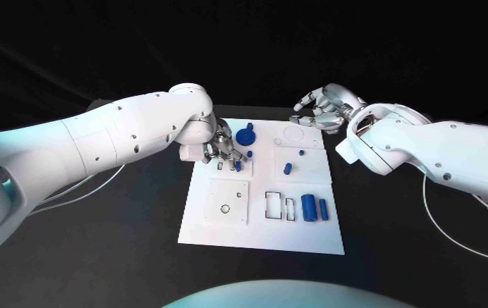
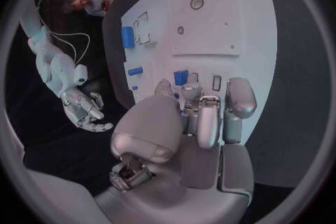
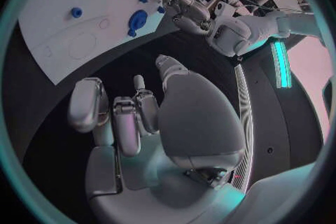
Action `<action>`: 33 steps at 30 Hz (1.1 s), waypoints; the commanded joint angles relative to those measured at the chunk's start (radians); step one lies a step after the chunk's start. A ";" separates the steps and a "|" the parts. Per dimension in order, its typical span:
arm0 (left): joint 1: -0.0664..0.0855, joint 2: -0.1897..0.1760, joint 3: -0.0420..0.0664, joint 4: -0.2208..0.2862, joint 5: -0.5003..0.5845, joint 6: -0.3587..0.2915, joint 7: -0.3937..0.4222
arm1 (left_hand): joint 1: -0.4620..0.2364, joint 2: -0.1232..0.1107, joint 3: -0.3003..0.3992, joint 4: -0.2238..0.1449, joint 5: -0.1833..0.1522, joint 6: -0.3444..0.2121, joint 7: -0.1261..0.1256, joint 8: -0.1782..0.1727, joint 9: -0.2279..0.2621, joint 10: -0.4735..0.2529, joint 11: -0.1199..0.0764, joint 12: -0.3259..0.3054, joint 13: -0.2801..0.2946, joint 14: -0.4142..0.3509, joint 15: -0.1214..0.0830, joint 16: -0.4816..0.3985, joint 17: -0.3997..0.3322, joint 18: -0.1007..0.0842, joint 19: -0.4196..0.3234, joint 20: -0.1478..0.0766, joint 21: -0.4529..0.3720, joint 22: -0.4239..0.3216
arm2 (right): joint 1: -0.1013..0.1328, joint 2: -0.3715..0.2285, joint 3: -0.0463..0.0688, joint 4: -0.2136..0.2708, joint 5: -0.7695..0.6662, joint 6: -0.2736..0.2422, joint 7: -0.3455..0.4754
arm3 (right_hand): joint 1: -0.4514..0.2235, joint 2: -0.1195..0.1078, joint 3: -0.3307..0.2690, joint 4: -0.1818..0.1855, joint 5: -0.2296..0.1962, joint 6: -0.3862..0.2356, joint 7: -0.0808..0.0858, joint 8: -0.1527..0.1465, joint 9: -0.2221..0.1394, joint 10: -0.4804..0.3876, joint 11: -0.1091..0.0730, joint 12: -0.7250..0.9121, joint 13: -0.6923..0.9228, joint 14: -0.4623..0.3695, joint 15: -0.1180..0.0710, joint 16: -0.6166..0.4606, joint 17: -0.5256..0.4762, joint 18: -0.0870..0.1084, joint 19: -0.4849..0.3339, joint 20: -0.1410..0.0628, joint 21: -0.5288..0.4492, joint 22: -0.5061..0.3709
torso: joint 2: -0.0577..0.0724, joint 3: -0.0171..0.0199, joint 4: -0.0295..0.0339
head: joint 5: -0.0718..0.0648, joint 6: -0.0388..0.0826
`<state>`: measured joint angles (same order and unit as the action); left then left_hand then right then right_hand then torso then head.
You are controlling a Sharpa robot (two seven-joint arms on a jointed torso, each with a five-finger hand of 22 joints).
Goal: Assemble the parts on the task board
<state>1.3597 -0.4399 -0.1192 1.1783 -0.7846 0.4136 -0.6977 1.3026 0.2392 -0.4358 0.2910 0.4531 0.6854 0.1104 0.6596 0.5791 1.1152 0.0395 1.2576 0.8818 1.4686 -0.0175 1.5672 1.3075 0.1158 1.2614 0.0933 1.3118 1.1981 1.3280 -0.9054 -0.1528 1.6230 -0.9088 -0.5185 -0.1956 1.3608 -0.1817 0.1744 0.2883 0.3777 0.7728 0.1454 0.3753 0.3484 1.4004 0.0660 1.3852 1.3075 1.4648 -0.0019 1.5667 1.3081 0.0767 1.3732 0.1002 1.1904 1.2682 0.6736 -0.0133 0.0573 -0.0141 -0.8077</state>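
The white task board (image 1: 229, 232) lies in the middle of the black table. My left hand (image 1: 222, 149) reaches down onto its far left part, beside a blue gear (image 1: 246, 136). In the left wrist view a small blue part (image 2: 181, 77) lies just beyond the fingertips of that hand (image 2: 203, 115), right at a slot in the board. My right hand (image 1: 320, 114) hovers by the board's far right corner with loosely bent fingers holding nothing. The right wrist view shows this hand (image 3: 133, 112) off the board (image 3: 63, 28) and the gear (image 3: 137, 20).
Two blue cylinders (image 1: 315, 209) lie side by side near the board's front right, next to rectangular slots (image 1: 274, 206). Small blue pegs (image 1: 280, 139) and a short blue piece (image 1: 288, 168) stand mid-board. A round cut-out (image 1: 226, 208) is at the front left. Black table surrounds the board.
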 commanded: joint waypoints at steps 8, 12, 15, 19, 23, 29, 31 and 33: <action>-0.003 0.008 0.000 -0.010 0.012 0.014 -0.005 | 0.026 0.010 -0.015 -0.001 -0.007 0.020 -0.003 0.003 -0.005 0.007 -0.004 0.005 0.000 0.102 0.000 0.004 0.263 -0.019 0.003 0.003 0.006 0.005 | -0.001 0.002 0.000 -0.001 -0.011 0.013 0.000 | -0.010 0.001 0.006 0.002 0.005 -0.003 -0.002 0.004 -0.001 -0.001 -0.006 -0.003 0.020 0.100 -0.009 -0.005 0.236 0.019 -0.001 -0.005 -0.006 0.000 | 0.000 -0.0005 -0.0002 | 0.000 -0.002; -0.004 0.010 -0.001 -0.013 0.014 0.016 -0.005 | 0.049 0.019 -0.012 0.000 -0.057 0.029 -0.007 0.008 -0.013 0.008 -0.009 0.004 -0.004 0.102 -0.004 0.004 0.263 -0.020 0.004 -0.002 0.006 0.010 | -0.001 0.002 0.000 -0.001 -0.011 0.013 0.000 | -0.011 0.002 0.007 0.002 0.006 -0.002 -0.002 0.005 -0.001 -0.001 -0.006 -0.002 0.021 0.100 -0.009 -0.005 0.236 0.019 -0.001 -0.005 -0.005 0.000 | 0.000 -0.0002 0.0009 | -0.001 -0.004; -0.004 0.011 -0.001 -0.014 0.015 0.016 -0.005 | 0.061 0.023 -0.008 -0.002 -0.072 0.033 -0.009 0.012 -0.015 0.009 -0.010 0.004 -0.004 0.102 -0.006 0.004 0.263 -0.020 0.005 -0.003 0.007 0.012 | -0.002 0.003 0.000 -0.001 -0.011 0.011 0.000 | -0.011 0.003 0.008 0.002 0.006 -0.002 -0.002 0.006 -0.001 -0.001 -0.006 -0.002 0.021 0.099 -0.009 -0.005 0.236 0.019 -0.001 -0.005 -0.007 -0.001 | 0.001 -0.0004 0.0014 | -0.001 -0.005; -0.005 0.012 -0.001 -0.015 0.016 0.016 -0.005 | 0.071 0.024 -0.005 -0.003 -0.076 0.034 -0.011 0.014 -0.016 0.011 -0.012 0.005 -0.002 0.102 -0.007 0.004 0.263 -0.021 0.006 -0.004 0.007 0.014 | -0.002 0.003 0.000 -0.002 -0.013 0.009 -0.001 | -0.011 0.003 0.008 0.002 0.007 -0.001 -0.002 0.006 -0.001 -0.001 -0.006 -0.002 0.020 0.100 -0.009 -0.005 0.236 0.019 -0.001 -0.005 -0.005 0.000 | 0.001 -0.0006 0.0020 | -0.001 -0.006; -0.006 0.013 -0.001 -0.015 0.017 0.015 -0.005 | 0.090 0.027 0.003 -0.002 -0.081 0.044 -0.016 0.027 -0.015 0.013 -0.016 0.007 -0.001 0.102 -0.010 0.004 0.263 -0.021 0.008 -0.007 0.008 0.018 | -0.002 0.003 0.000 -0.002 -0.013 0.009 -0.002 | -0.012 0.004 0.009 0.002 0.007 -0.001 -0.003 0.006 -0.001 -0.001 -0.006 -0.002 0.021 0.100 -0.009 -0.005 0.236 0.019 -0.001 -0.005 -0.005 0.000 | 0.001 -0.0008 0.0016 | -0.001 -0.007; -0.006 0.014 -0.001 -0.014 0.027 0.006 -0.003 | 0.180 0.043 0.055 -0.002 -0.142 0.051 -0.035 0.070 -0.003 0.028 -0.033 0.012 0.010 0.102 -0.026 0.004 0.263 -0.022 0.014 -0.022 0.010 0.030 | -0.002 0.003 0.000 -0.003 -0.015 0.009 -0.003 | -0.012 0.004 0.009 0.002 0.007 -0.001 -0.003 0.006 -0.001 -0.001 -0.006 -0.002 0.021 0.100 -0.009 -0.005 0.236 0.019 -0.001 -0.005 -0.005 0.000 | 0.000 -0.0003 0.0009 | -0.001 -0.009; -0.006 0.014 -0.001 -0.013 0.032 -0.001 -0.001 | 0.207 0.045 0.080 -0.003 -0.156 0.048 -0.038 0.075 -0.003 0.030 -0.037 0.012 0.012 0.102 -0.029 0.004 0.263 -0.023 0.015 -0.025 0.010 0.032 | -0.002 0.004 0.000 -0.003 -0.017 0.010 -0.003 | -0.012 0.004 0.009 0.002 0.007 -0.001 -0.003 0.006 -0.001 -0.001 -0.006 -0.002 0.021 0.100 -0.009 -0.005 0.236 0.019 -0.001 -0.005 -0.005 0.000 | 0.000 -0.0003 0.0009 | -0.001 -0.009; -0.006 0.014 -0.001 -0.013 0.036 -0.007 0.000 | 0.250 0.041 0.128 -0.002 -0.188 0.042 -0.042 0.082 -0.003 0.031 -0.041 0.011 0.013 0.102 -0.033 0.004 0.263 -0.023 0.017 -0.030 0.010 0.037 | -0.002 0.004 0.000 -0.003 -0.018 0.010 -0.003 | -0.012 0.004 0.009 0.002 0.007 -0.001 -0.003 0.006 -0.001 -0.001 -0.006 -0.002 0.021 0.100 -0.009 -0.005 0.236 0.019 -0.001 -0.005 -0.005 0.000 | 0.000 -0.0004 0.0009 | 0.000 -0.010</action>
<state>1.3549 -0.4288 -0.1194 1.1641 -0.7662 0.4123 -0.6980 1.5373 0.2763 -0.3186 0.2905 0.2707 0.7304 0.0744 0.7391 0.5756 1.1476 0.0071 1.2663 0.8935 1.4672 -0.0448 1.5672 1.3074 0.0996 1.2788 0.0682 1.3156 1.2344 1.3266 -0.9027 -0.1529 1.6198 -0.9109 -0.5183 -0.1977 1.3568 -0.1776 0.1772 0.2910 0.3816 0.7728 0.1454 0.3753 0.3486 1.4004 0.0660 1.3852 1.3074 1.4648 -0.0019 1.5667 1.3078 0.0768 1.3732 0.1002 1.1905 1.2681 0.6741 -0.0138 0.0583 -0.0148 -0.8169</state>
